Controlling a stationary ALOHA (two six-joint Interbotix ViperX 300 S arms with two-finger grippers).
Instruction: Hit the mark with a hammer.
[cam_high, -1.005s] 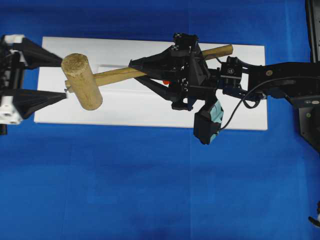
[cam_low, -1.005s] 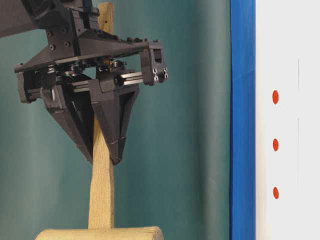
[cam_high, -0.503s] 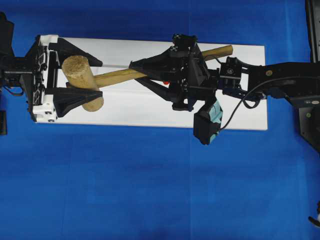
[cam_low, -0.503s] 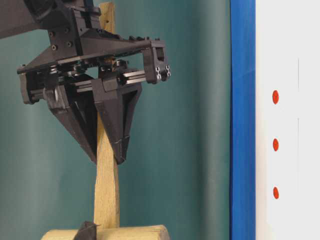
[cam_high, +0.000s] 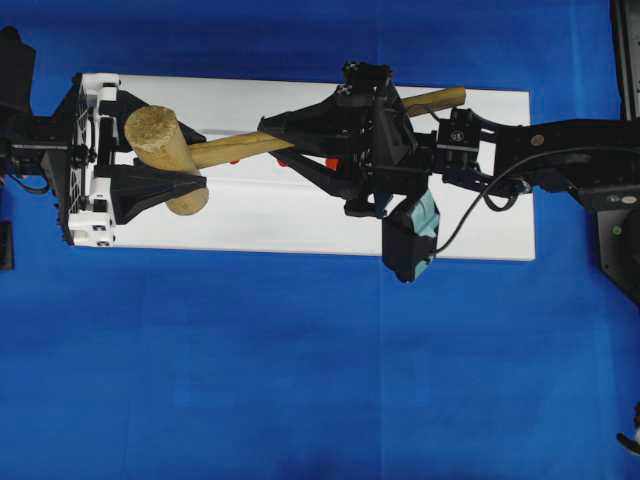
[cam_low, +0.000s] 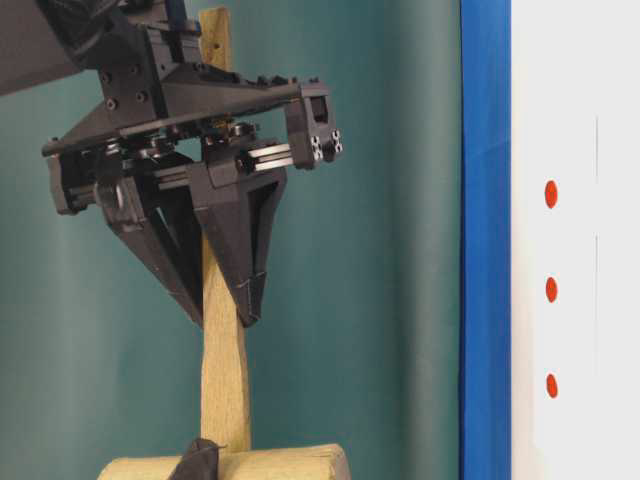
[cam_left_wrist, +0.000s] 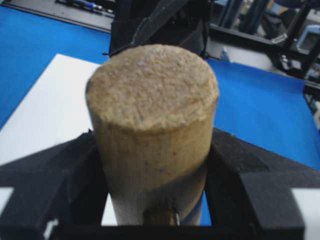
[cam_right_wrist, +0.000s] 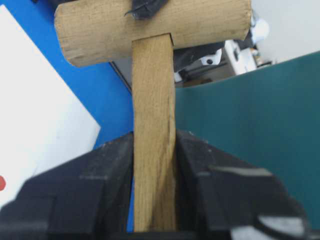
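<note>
The hammer (cam_high: 165, 146), a light-brown wooden mallet, is held in the air above the white board (cam_high: 480, 200). My right gripper (cam_high: 270, 143) is shut on its handle (cam_right_wrist: 154, 120) at mid-length. My left gripper (cam_left_wrist: 155, 165) has both fingers pressed on the sides of the thick head (cam_left_wrist: 152, 100). In the table-level view the handle (cam_low: 225, 380) stands upright below the right gripper (cam_low: 232, 318). Three red marks (cam_low: 551, 289) lie in a row on the board. One mark (cam_high: 332, 163) peeks out under the right gripper.
Blue cloth (cam_high: 300, 380) covers the table around the board. A green backdrop (cam_low: 380, 250) stands behind the table. A black frame post (cam_high: 625, 60) runs down the far right edge. The right arm's wrist camera (cam_high: 410, 240) hangs over the board's near edge.
My left gripper has moved in from the left edge around the hammer head, and its fingers have closed onto it. The right gripper and the handle have barely shifted.
</note>
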